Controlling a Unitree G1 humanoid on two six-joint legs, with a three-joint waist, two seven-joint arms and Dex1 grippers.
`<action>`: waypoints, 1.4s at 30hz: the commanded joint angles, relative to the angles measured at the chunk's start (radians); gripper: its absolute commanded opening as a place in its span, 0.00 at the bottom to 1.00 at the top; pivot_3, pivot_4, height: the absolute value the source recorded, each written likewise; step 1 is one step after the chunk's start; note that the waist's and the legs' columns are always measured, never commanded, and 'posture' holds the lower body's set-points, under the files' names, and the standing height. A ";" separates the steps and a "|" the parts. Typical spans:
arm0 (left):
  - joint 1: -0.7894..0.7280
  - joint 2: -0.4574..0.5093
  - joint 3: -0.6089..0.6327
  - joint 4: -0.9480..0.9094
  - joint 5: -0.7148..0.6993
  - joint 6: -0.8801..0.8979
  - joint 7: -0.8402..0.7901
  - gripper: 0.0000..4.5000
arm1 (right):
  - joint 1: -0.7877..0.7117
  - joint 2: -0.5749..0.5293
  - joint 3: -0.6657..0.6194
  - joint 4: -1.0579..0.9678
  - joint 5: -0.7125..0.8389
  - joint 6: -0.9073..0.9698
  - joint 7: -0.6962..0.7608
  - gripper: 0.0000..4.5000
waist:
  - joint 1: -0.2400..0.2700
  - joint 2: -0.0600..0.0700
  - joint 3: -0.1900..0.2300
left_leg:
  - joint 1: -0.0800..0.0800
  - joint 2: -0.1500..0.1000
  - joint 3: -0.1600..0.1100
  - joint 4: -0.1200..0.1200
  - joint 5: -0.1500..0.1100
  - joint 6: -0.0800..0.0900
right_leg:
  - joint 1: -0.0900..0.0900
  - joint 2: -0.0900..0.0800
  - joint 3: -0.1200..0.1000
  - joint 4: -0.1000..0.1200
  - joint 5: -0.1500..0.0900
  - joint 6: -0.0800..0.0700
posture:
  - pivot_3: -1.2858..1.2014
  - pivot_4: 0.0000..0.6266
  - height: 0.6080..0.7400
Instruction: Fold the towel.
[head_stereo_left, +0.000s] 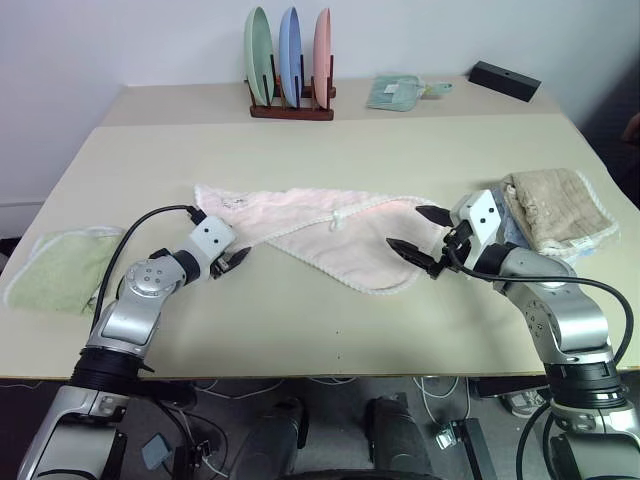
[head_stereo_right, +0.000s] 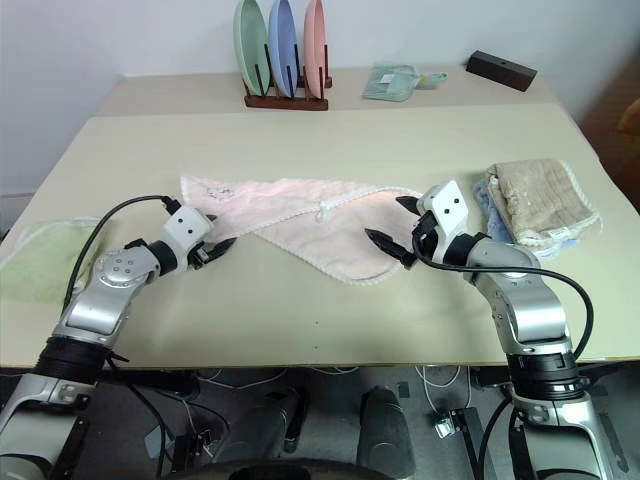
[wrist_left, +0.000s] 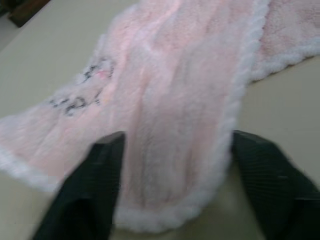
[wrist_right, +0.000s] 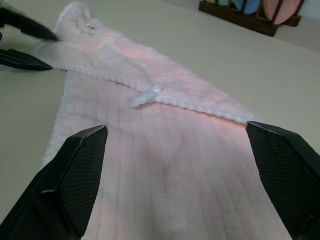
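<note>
large pale pink soft towel (head_stereo_left: 330, 235) mid worktop (head_stereo_left: 300, 330), only roughly doubled, folding mostly left; left hand (head_stereo_left: 238, 258) half-closed astride its end, not clamped; right hand (head_stereo_left: 420, 232) wide.

A wooden rack (head_stereo_left: 290, 108) at the bench's (head_stereo_left: 330, 340) far side holds three upright plates: green (head_stereo_left: 257, 52), blue (head_stereo_left: 289, 52), pink (head_stereo_left: 322, 52). Nearby lie a small green dustpan (head_stereo_left: 398, 92) and a black box (head_stereo_left: 505, 80). A beige towel (head_stereo_left: 548, 208) and a light green towel (head_stereo_left: 55, 272) lie at opposite ends.
</note>
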 joint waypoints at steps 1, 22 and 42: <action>0.009 0.021 0.008 0.029 0.039 -0.006 -0.003 0.22 | -0.009 0.000 -0.017 -0.040 0.007 -0.009 -0.009 1.00 | -0.002 0.000 0.000 | 0.000 0.000 0.000 0.000 0.000 0.000 | 0.000 0.000 0.000 0.000 0.000 0.000 | 0.52 0.24 1.00; 0.213 0.058 0.154 -0.213 0.045 0.077 0.052 0.00 | -0.536 -0.019 0.235 0.870 -0.433 -0.425 0.017 0.95 | -0.023 -0.001 0.001 | -0.001 0.001 0.001 -0.002 0.000 0.000 | -0.002 0.002 0.001 0.000 0.001 -0.001 | 0.52 0.24 1.00; -0.038 0.002 0.294 -0.090 -0.095 0.101 0.115 0.00 | -0.743 -0.065 0.188 0.965 -0.492 -0.581 -0.050 0.02 | -0.020 -0.002 0.002 | -0.002 0.003 0.000 -0.001 0.002 -0.004 | -0.003 0.006 0.001 0.000 0.003 -0.003 | 0.52 0.24 1.00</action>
